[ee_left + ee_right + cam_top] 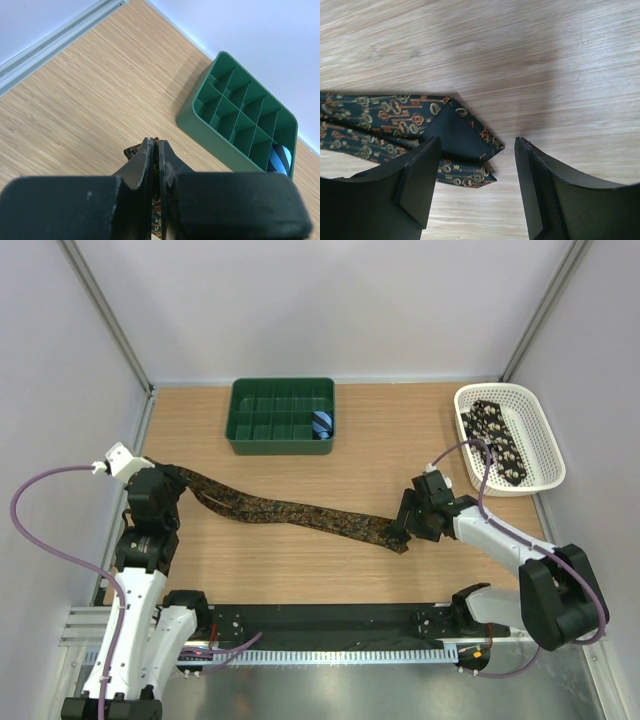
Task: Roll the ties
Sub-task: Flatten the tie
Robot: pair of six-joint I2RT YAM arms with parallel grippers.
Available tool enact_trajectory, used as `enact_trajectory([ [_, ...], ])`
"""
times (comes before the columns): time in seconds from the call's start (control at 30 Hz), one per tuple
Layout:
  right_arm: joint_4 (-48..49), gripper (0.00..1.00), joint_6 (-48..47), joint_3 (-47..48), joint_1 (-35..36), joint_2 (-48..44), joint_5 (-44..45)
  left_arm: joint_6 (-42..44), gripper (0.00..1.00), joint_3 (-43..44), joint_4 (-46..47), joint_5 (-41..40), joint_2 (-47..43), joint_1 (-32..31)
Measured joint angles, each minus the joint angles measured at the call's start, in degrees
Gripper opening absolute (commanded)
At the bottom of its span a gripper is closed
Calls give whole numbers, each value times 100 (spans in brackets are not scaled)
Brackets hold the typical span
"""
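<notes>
The left fingers [142,167] hide most of the brown tie [132,150], and the right wrist view crops it.
</notes>
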Motion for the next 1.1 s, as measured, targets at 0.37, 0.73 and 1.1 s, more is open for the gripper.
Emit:
enact_trajectory([
  [0.37, 444, 51, 81, 116, 229, 568, 662, 0, 0, -48, 37, 74, -28, 0],
  [0.73, -4, 41, 118, 638, 1132, 1196, 1700, 2, 1, -81, 81, 153, -35, 0],
  [1.1, -122, 1, 116, 1093, 1172, 1672, 1775, -17, 1, -219, 149, 334, -122, 0],
])
